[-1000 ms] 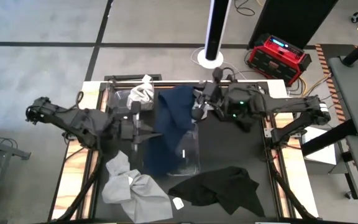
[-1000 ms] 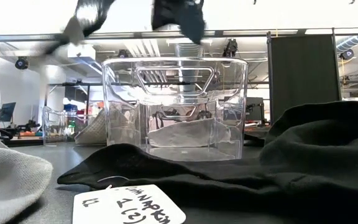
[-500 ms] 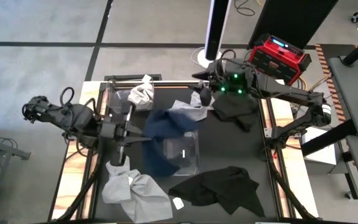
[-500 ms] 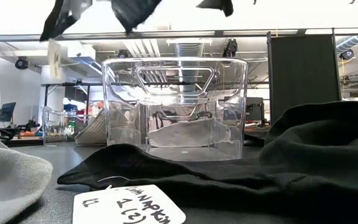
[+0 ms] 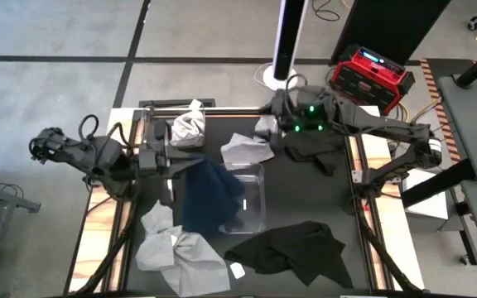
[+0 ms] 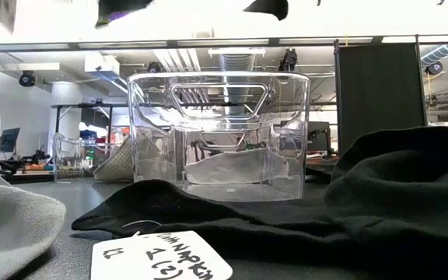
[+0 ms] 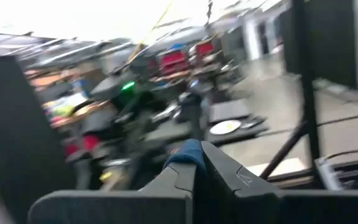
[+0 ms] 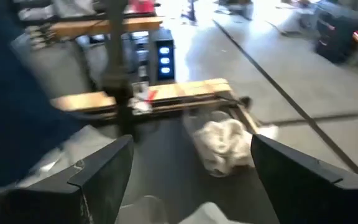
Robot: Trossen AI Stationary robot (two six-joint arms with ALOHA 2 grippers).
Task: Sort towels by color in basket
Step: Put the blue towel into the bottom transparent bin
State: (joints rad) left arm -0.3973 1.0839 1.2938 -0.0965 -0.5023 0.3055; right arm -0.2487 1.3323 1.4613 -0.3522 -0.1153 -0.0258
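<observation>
The black table top (image 5: 338,203) is sitting in an open workshop, with grey floor all round it and a red case (image 5: 369,73) lying beyond its far edge; going from the left side, the left gripper (image 5: 171,160) is pinching one end of the navy towel (image 5: 208,199), its fingers (image 7: 179,176) pressed together on a blue fold in its wrist view; the cloth is hanging away from the jaws toward the near edge of the table, its long axis running from far to near, and its lower part is draping over the left rim of the clear basket (image 5: 251,199); so the basket is lying just to the right of the jaws and a little nearer, and the left arm is clearly the closer one to it; a light grey towel (image 5: 176,248) is lying crumpled below the hanging cloth, and a white towel (image 5: 189,124) is resting just beyond the jaws at the far edge; further right, another grey towel (image 5: 247,149) is lying beside the right gripper (image 5: 265,127), whose fingers (image 8: 98,177) are spread wide and holding nothing; a black towel (image 5: 292,248) is sprawling well apart near the front.
</observation>
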